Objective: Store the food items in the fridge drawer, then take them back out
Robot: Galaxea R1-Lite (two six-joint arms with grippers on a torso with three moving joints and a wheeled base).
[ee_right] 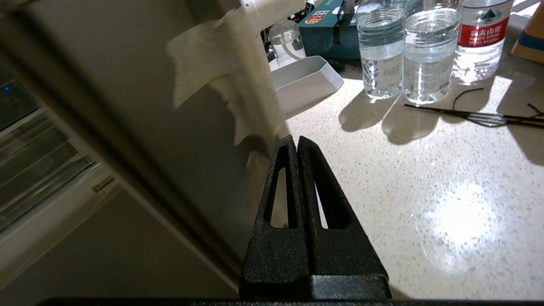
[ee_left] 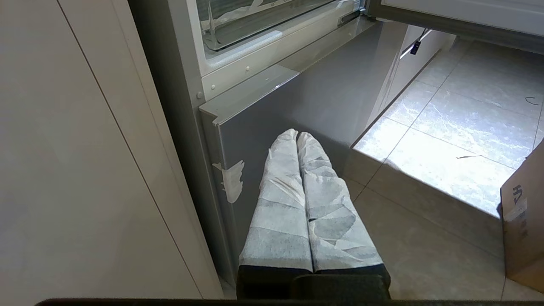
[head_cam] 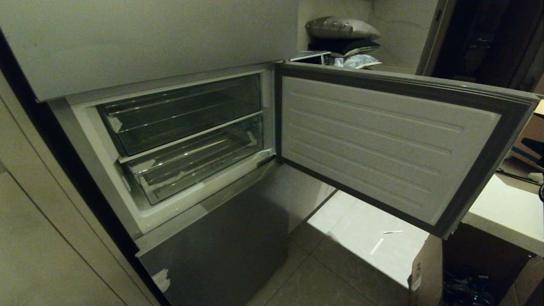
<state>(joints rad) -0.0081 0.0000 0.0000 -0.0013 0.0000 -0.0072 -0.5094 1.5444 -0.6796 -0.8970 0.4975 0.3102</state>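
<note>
No food items show in any view. The grey fridge's middle compartment stands open, its door [head_cam: 382, 144] swung out to the right. Inside, the clear fridge drawer [head_cam: 195, 170] with a ribbed floor is pushed in, and a second clear bin [head_cam: 182, 114] sits above it. Both look empty. My right gripper [ee_right: 296, 138] is shut on nothing, close beside the outer edge of the open door [ee_right: 178, 127] and over a speckled counter [ee_right: 425, 191]. My left gripper [ee_left: 296, 134], its fingers wrapped in white, is shut and hangs low before the fridge's bottom grey panel [ee_left: 314, 97]. Only the tip of my right gripper shows in the head view, at the right edge.
On the counter stand three water bottles [ee_right: 380, 46], a white tray [ee_right: 304, 80], a teal box [ee_right: 327, 25] and thin black wires [ee_right: 476, 114]. A cardboard box [head_cam: 425, 272] stands on the tiled floor under the door. A beige cabinet wall [head_cam: 51, 238] flanks the fridge's left.
</note>
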